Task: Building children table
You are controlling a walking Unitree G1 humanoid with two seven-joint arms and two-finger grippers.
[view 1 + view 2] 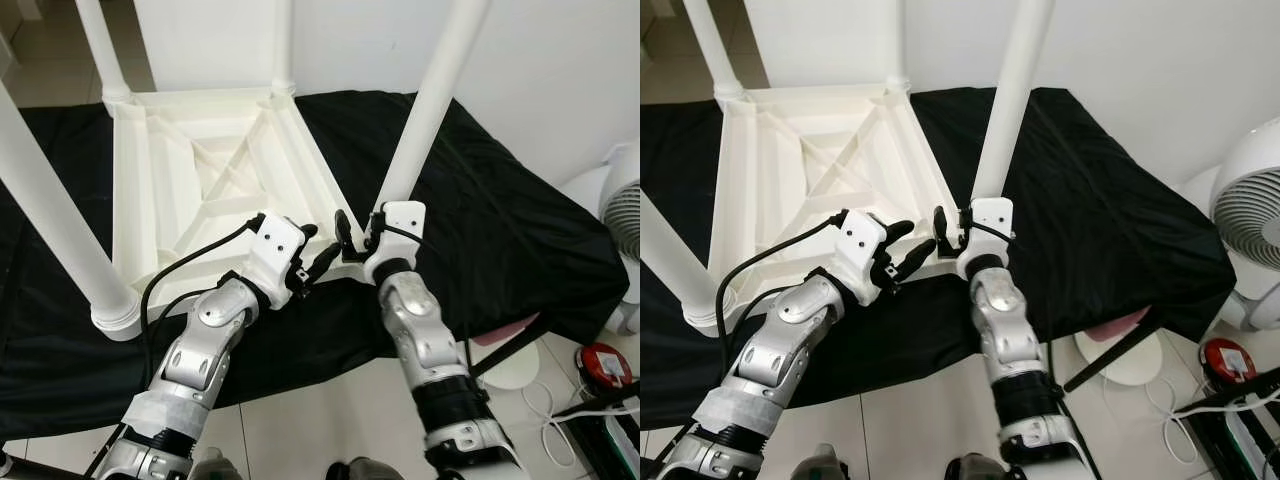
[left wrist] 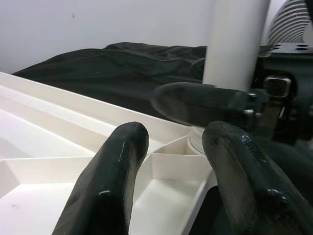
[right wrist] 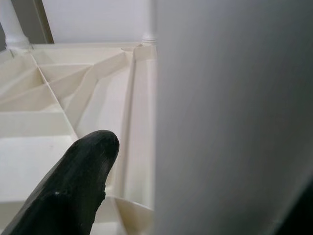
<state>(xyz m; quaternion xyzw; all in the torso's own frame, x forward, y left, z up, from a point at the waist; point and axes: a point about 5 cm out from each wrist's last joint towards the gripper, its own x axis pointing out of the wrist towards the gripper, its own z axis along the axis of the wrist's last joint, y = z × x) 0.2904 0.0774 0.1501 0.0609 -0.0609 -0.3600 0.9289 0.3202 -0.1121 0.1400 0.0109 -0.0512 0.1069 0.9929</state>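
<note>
Left eye view: right claw (image 1: 358,238) open around the table leg (image 1: 430,105); left claw (image 1: 322,250) spread beside it.

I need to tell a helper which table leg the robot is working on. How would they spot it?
On the black cloth lies an upturned white table, legs up. Take the leg at its near right corner. Unlike the other three, it has the right gripper at its base, with the open left gripper beside it.

Bright even indoor light, soft shadows, sharp head views; wrist views blurred up close, mild edge distortion
</note>
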